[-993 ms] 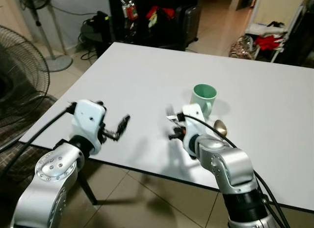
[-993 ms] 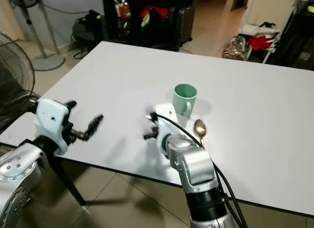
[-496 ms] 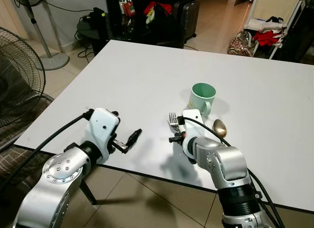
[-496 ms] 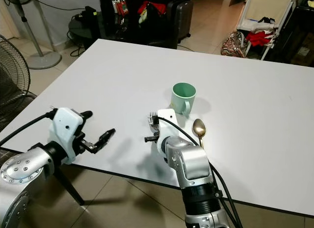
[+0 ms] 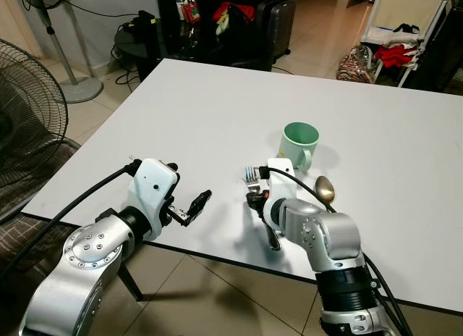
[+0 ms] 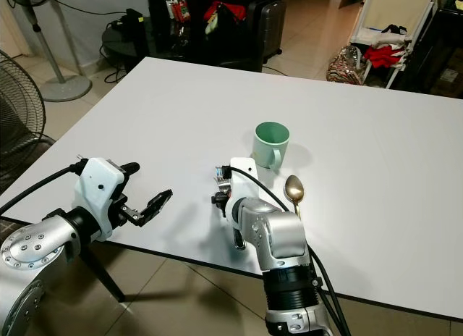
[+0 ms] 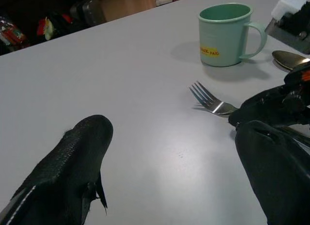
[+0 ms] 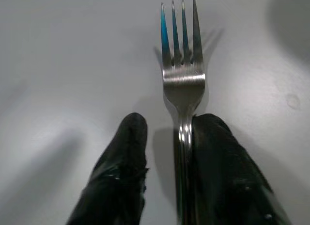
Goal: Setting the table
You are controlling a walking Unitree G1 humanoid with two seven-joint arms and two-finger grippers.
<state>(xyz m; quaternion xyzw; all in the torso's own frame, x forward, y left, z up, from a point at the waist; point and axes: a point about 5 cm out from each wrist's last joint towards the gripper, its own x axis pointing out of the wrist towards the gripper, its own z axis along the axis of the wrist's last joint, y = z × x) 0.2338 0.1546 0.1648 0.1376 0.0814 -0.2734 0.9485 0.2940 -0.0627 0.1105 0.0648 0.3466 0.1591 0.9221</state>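
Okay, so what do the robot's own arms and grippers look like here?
Both arms are rounded silver metal with screw-dotted joints and black cables running alongside. Each wrist carries a boxy white housing. The left gripper and right gripper each end in two long black fingers with a matte, slightly textured surface.

1. The left tool (image 5: 197, 203) hovers well above the table at the near edge, its black fingers (image 7: 72, 162) spread wide apart.
2. The right tool (image 8: 167, 152) points down and away from the robot, its fingers slightly parted, elbow bent sharply.
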